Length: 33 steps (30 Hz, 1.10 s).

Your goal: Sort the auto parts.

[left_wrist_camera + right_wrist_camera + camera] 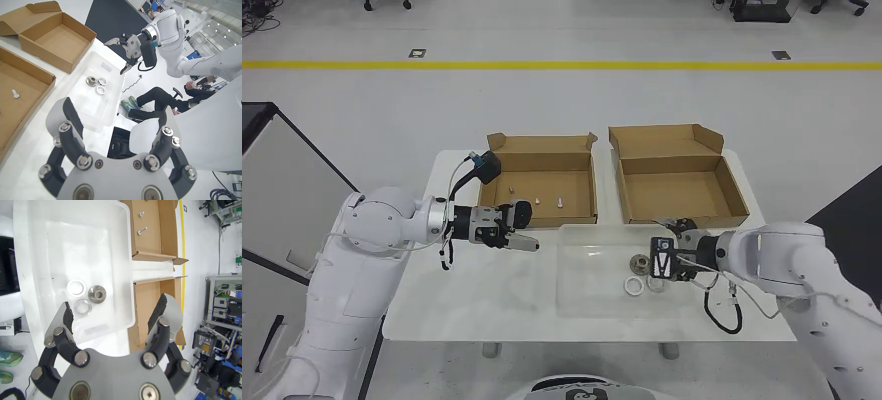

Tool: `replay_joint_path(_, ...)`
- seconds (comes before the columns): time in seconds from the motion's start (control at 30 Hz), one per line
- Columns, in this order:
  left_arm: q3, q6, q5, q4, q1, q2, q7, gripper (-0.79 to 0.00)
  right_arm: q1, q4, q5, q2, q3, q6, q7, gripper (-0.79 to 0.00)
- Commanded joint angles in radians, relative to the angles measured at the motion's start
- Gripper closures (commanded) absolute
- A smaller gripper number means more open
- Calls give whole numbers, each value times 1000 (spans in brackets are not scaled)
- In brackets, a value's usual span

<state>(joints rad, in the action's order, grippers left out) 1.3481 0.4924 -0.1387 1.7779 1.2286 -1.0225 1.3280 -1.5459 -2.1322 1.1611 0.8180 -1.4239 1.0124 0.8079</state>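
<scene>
Metal parts: a flanged hub (pixel 97 294) and two rings (pixel 76 288) lie close together in the clear bin (pixel 130 256), just ahead of and below my right gripper (pixel 115 306). Its fingers are spread wide, nothing held. Left gripper (pixel 117 110) is also apart & empty, w/ the bin out ahead of it and the bolt box (pixel 572 185) alongside. Step in hand, I reckon: picking the next part. Next move prob. needs the R gripper lowered over the nearest ring (pixel 82 307), pinched across its rim, then carried to the empty box (pixel 677 195) beside it.

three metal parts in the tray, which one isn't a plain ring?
The flanged hub, darker grey with a raised collar around its bore. The flat washer and the thicker ring beside it are open hoops.
</scene>
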Motion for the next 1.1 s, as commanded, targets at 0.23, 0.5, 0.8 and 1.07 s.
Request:
replay_joint_path(0.23, 0, 0, 0, 0, 0, 0, 0, -785, 151, 38, -52, -137, 218, 0, 0, -785)
replay_joint_path(0.5, 0, 0, 0, 0, 0, 0, 0, -785, 390, 60, -262, -241, 465, -101, 101, -785)
replay_joint_path(0.8, 0, 0, 0, 0, 0, 0, 0, -785, 717, 98, -491, -267, 804, -235, 235, -785)
replay_joint_path(1.07, 0, 0, 0, 0, 0, 0, 0, -785, 920, 187, -574, -218, 1021, -292, 292, -539)
